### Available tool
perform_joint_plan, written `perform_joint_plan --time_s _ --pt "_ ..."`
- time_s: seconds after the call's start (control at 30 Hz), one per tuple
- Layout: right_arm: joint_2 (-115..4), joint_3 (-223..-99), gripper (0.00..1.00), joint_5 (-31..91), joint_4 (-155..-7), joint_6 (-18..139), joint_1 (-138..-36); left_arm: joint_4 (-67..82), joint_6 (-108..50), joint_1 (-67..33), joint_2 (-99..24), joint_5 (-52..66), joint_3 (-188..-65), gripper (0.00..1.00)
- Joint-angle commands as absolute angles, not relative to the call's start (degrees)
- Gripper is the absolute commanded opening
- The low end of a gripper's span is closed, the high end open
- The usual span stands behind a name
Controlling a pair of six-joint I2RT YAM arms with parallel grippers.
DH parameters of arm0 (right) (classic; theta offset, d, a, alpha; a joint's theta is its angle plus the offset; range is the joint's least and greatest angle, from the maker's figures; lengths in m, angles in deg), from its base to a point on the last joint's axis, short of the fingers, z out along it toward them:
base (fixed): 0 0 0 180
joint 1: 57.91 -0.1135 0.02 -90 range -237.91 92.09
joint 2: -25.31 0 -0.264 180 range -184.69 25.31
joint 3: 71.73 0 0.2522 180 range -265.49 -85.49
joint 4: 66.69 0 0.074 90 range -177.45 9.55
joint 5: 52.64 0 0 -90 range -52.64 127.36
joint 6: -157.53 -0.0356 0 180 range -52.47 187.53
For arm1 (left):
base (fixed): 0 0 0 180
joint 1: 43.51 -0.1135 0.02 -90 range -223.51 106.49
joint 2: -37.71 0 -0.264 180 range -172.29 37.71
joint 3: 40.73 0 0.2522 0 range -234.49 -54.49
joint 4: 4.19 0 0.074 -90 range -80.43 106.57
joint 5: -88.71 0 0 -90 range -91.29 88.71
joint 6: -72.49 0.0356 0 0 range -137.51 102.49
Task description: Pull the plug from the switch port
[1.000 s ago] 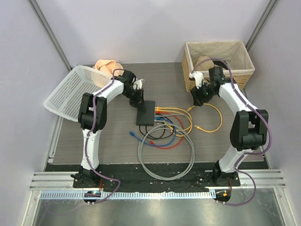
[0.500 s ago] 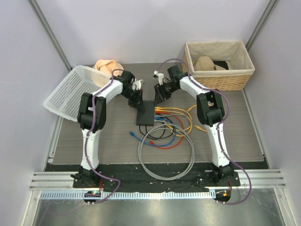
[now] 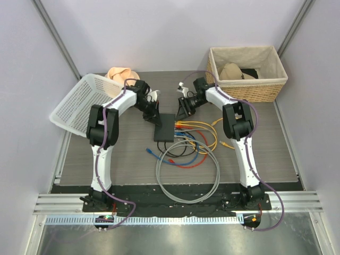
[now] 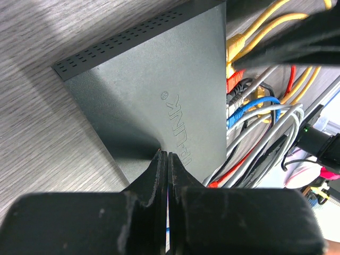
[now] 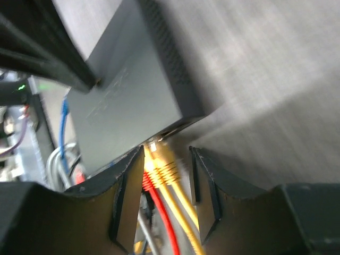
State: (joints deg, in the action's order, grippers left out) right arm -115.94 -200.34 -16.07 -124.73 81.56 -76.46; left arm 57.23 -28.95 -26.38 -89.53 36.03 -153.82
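Step in hand: approach to the plug, grasp not yet made. The flat matte-black rectangular switch (image 3: 164, 127) lies on the grey wood-grain bench (image 3: 122, 154), its socket edge facing a fan of coloured cables (image 3: 199, 139). The left gripper (image 3: 154, 115) is closed on nothing, its joined tips resting on the switch's lid about midway along, on the side away from the sockets; I judge that it is bracing the box. The right gripper (image 3: 184, 110) hangs at the far end of the switch's socket edge, jaws parted and empty. The right wrist view shows what the overhead view cannot: the yellow moulded plug (image 5: 158, 161) seated at the end of the switch's socket row lies between the open fingers, with another yellow plug just beside it and a red plug (image 5: 147, 183) next. The next move, in my judgement, calls for closing on one plug only, then drawing it straight away from the switch. Both wrist views show the tips touching the lid; whether they press cannot be told.
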Motion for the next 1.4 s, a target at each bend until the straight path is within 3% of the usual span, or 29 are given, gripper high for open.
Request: perform_joint_plan --time_s 0.0,0.7,1.13,1.37 --pt "-117.2 -201.7 0.47 -20.4 -131.3 85.3 -76.6 59.6 -25.9 -26.6 -90.9 28.9 -151.3 0.00" --pt "-120.2 -201.4 0.47 -15.3 -125.5 75.5 -76.9 59.4 -25.4 -25.6 -89.8 27.9 -150.1 0.00" --pt "-120.4 -200.5 0.34 -10.3 -125.4 73.5 -77.3 59.3 -25.6 -25.0 -90.3 27.8 -150.5 0.00" --pt "-120.0 -200.1 0.37 -9.2 -124.3 71.1 -78.1 59.2 -25.5 -24.7 -90.5 27.9 -150.6 0.00"
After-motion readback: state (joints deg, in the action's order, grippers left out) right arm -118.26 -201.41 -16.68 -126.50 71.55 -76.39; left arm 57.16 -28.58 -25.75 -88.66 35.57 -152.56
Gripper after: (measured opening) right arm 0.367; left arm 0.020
